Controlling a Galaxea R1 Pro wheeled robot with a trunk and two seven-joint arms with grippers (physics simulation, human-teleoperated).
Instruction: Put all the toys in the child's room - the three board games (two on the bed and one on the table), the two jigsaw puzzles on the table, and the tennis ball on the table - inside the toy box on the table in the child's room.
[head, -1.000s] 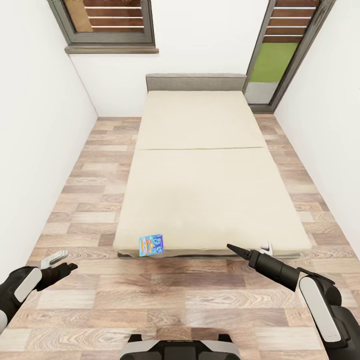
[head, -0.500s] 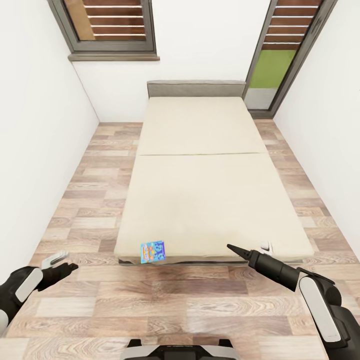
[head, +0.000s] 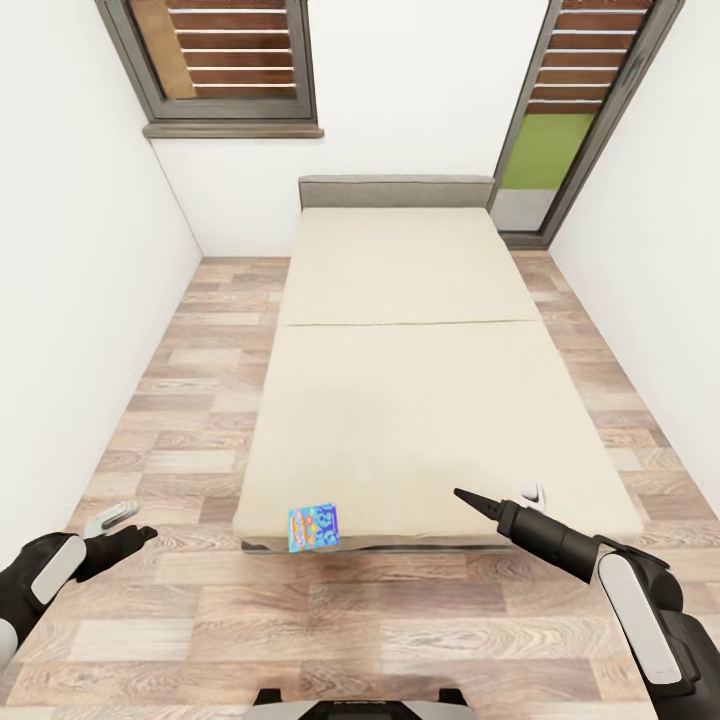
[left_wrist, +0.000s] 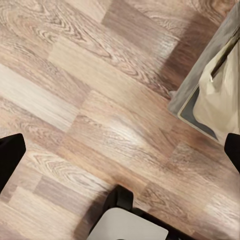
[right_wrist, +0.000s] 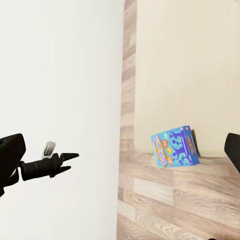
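A small blue board game (head: 313, 528) lies tilted at the near-left corner of the bed (head: 420, 400), at the foot edge of the beige mattress. It also appears in the right wrist view as the blue board game (right_wrist: 175, 146). My left gripper (head: 133, 522) hovers open over the floor, left of the bed's corner (left_wrist: 210, 90). My right gripper (head: 497, 494) is open above the bed's near-right edge, well to the right of the game. Nothing is between either pair of fingers. The table, toy box, jigsaw puzzles and tennis ball are out of view.
White walls close in on both sides, with strips of wood-plank floor (head: 190, 400) between them and the bed. A grey-framed window (head: 225, 60) and a tall glazed door (head: 560, 120) stand behind the grey headboard (head: 397, 190). My base (head: 350, 700) sits at the near edge.
The whole head view has shifted: the bed and the blue game sit lower in the picture than before. Both arms keep the same pose, grippers still open.
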